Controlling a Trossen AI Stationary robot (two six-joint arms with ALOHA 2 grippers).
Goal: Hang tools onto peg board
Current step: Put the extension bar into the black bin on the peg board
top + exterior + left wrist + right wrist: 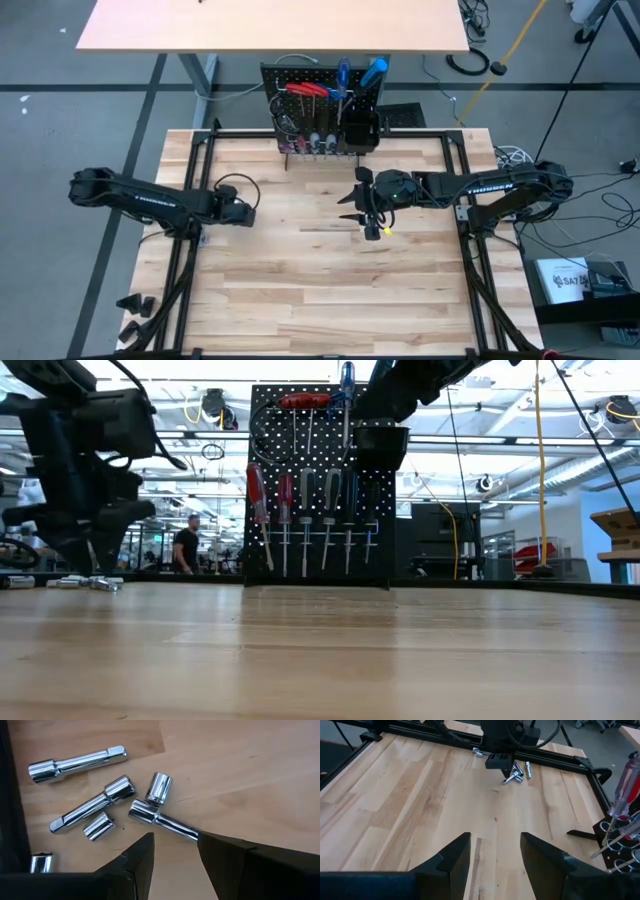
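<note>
- On the peg board (322, 112), standing upright at the far edge of the worktop (300, 290), most of the tools already hang: red-handled hex keys (303, 402) across the top, a blue-handled screwdriver (346, 380) above them, and a row of screwdrivers (305, 520) on hooks below, red handles toward one side.
- Beside them, the square black bin (382, 448) is fixed to the board; whether anything lies in it cannot be told.
- Left undone, I judge, is a cluster of small silver metal pieces (107, 795), sockets and short extension bars, lying loose on the worktop near its left edge.
- Directly over that cluster hovers the left hand (175, 852), its fingers spread apart with nothing between them; one silver bar (165, 822) lies just ahead of the gap, not touching either finger as far as can be seen.
- Near mid-worktop, in front of the board, sits the right hand (495, 852), fingers also parted and carrying nothing.
- By my reckoning the hanging is mostly done; picking up the silver pieces has not yet begun.
</note>
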